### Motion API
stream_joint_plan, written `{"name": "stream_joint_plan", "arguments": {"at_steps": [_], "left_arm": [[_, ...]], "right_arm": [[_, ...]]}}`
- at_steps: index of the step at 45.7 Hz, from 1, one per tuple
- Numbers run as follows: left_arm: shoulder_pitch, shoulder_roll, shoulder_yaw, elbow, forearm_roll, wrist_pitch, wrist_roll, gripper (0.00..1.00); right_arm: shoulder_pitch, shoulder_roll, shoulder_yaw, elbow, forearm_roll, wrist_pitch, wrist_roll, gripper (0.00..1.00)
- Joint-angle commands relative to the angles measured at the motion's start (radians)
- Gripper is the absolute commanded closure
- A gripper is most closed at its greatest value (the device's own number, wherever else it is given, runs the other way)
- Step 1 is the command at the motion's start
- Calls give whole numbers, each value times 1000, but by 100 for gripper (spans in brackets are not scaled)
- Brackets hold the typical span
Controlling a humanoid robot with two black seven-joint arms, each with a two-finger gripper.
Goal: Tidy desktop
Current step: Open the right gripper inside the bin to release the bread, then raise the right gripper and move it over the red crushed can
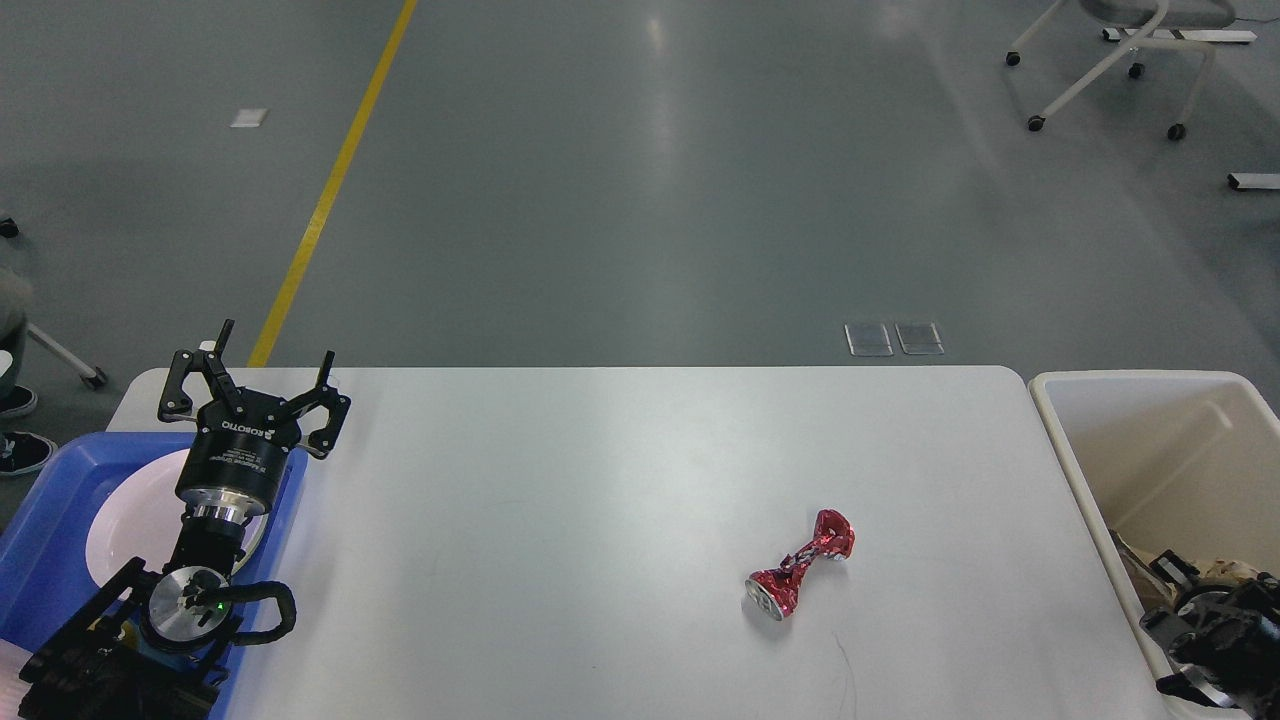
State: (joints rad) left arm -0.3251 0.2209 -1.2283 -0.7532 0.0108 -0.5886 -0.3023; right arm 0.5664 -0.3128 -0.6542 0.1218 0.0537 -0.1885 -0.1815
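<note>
Lying on the white table (pixel 600 480), toward its near right part, is a crushed red can (pixel 800 567), twisted in the middle, its silver end facing the near edge and its other end angled away to the right. It sits alone on the bare surface, well apart from both arms.

Left of the can, at the table's near left corner, a blue tray (pixel 60 500) holds a white plate (pixel 125 520). The left arm rises over that tray, and the left pincer (pixel 272 362) stands above the tray's far edge with its two black fingers spread wide, holding nothing.

Right of the can, just past the table's right end, stands a cream-coloured bin (pixel 1150 440). The right arm reaches down into the bin's near part; the right pincer (pixel 1205 625) shows there only as a dark mass among some pale crumpled material, and I cannot tell how its fingers stand.

Beyond the can and the table's far edge lies grey floor (pixel 700 200), with a yellow line (pixel 330 190) running away on the left, two small clear plates (pixel 893 338) set in the floor, and a white wheeled chair (pixel 1120 60) at far right.
</note>
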Motion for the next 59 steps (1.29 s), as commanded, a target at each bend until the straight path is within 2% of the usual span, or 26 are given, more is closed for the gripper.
{"name": "stream_joint_plan", "arguments": {"at_steps": [1, 25, 30, 41, 42, 47, 53, 59], "left_arm": [[0, 0, 1, 0, 0, 0, 0, 4], [0, 0, 1, 0, 0, 1, 0, 4], [0, 0, 0, 0, 0, 0, 0, 4], [0, 0, 0, 0, 0, 1, 2, 4], [0, 0, 0, 0, 0, 0, 2, 4], [0, 0, 0, 0, 0, 1, 2, 4], [0, 0, 0, 0, 0, 0, 2, 4], [0, 0, 0, 0, 0, 0, 2, 4]], "right_arm": [[1, -2, 1, 2, 0, -38, -1, 0], [13, -12, -7, 24, -21, -28, 4, 0], [53, -43, -22, 65, -25, 10, 4, 0], [357, -238, -54, 360, -227, 198, -4, 0], [436, -282, -56, 425, -295, 252, -7, 0], [605, -353, -85, 542, -373, 394, -10, 0], [855, -350, -243, 621, -379, 613, -9, 0], [1093, -282, -386, 713, -368, 797, -9, 0]]}}
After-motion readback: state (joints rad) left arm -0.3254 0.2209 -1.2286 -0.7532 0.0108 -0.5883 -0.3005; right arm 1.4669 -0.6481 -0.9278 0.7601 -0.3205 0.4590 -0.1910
